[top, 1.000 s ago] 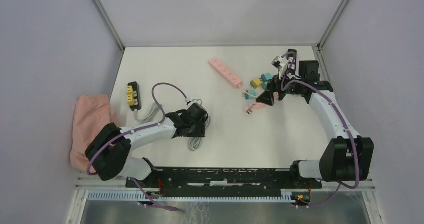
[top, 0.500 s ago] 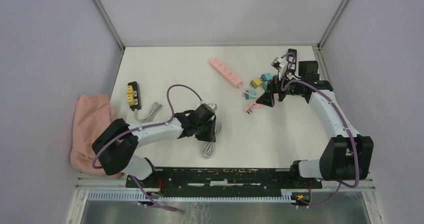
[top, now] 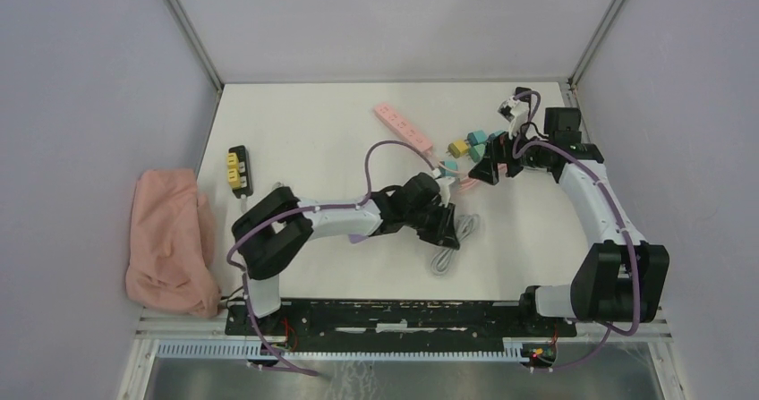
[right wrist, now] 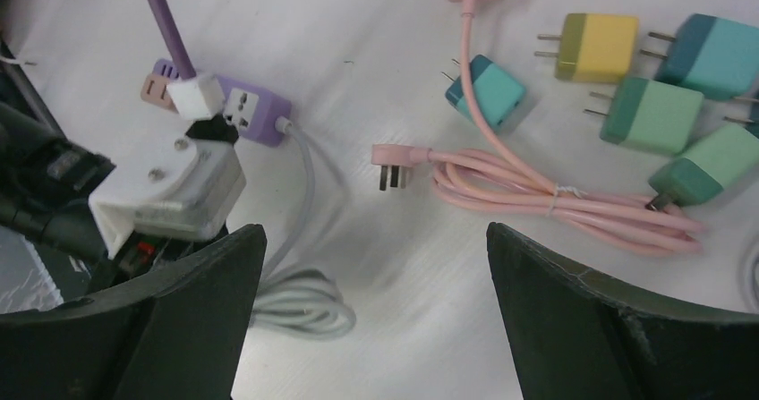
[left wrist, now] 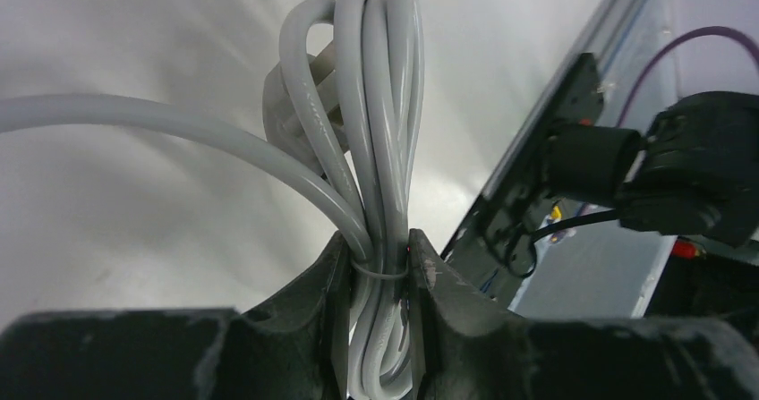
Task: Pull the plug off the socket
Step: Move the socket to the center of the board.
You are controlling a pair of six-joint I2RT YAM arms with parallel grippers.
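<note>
Left gripper (left wrist: 378, 255): jaws pressed together, pinching the grey cord bundle (left wrist: 362, 131) right at its thin cable tie (left wrist: 380, 272). Loops standing out past the fingertips. Just behind the loops, half hidden, what looks like the grey plug (left wrist: 285, 105), free of any socket. Bare white table (top: 313, 131) beyond. Well apart from these jaws, back past the arm's elbow: black socket strip (top: 238, 169) with yellow outlets, then a pink cloth (top: 170, 239) at the table edge.

Right gripper (right wrist: 376, 239): jaws spread wide, gripping nothing, hovering over the table. In the gap, just ahead: loose pink plug (right wrist: 391, 164), prongs bare, with its tied pink cord (right wrist: 573, 208) trailing toward one finger. Ahead of the other finger: purple socket cube (right wrist: 255, 109), grey cord running from it back down to the bundle. Farther out: loose charger plugs (right wrist: 649, 114) in yellow, teal and green. Farthest: pink power strip (top: 403, 129).
</note>
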